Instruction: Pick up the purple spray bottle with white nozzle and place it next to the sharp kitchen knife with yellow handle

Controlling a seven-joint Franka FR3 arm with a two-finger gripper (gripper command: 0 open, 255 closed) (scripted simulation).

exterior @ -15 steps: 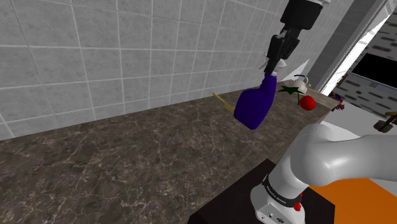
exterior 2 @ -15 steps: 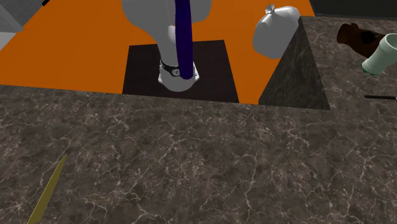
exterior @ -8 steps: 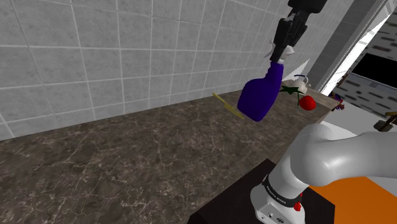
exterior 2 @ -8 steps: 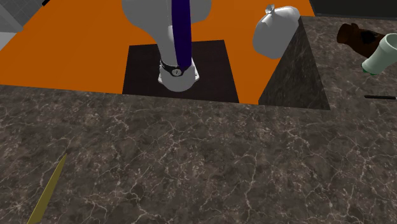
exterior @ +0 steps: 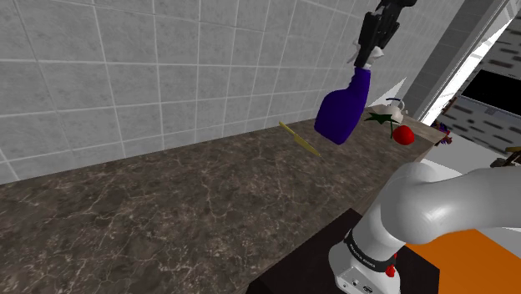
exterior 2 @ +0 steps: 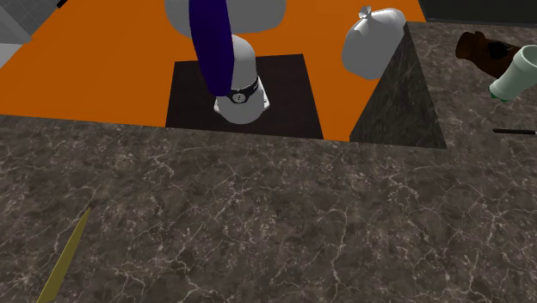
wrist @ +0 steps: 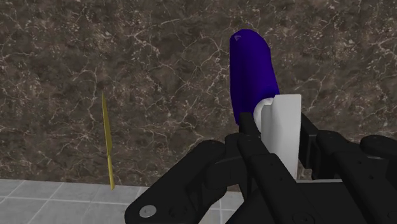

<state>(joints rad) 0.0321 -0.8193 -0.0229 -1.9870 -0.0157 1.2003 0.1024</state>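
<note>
Since the earlier frames the end effector (exterior: 365, 62) has risen and carried the purple spray bottle (exterior: 341, 115) higher and toward the shoulder view's right. In the second exterior view the bottle's body has swung toward that view's left and now slants. The fingers are closed on the bottle's white nozzle (wrist: 284, 127), clasping it from both sides. The bottle hangs body-down and tilted, clear of the dark marbled tabletop (exterior: 167, 209) and touching nothing else. The yellow knife (exterior: 299, 139) lies flat on the tabletop close to the tiled wall (exterior: 125, 67). In the wrist view it lies well apart from the bottle. One red round item (exterior: 403, 134) sits at the tabletop's far end.
</note>
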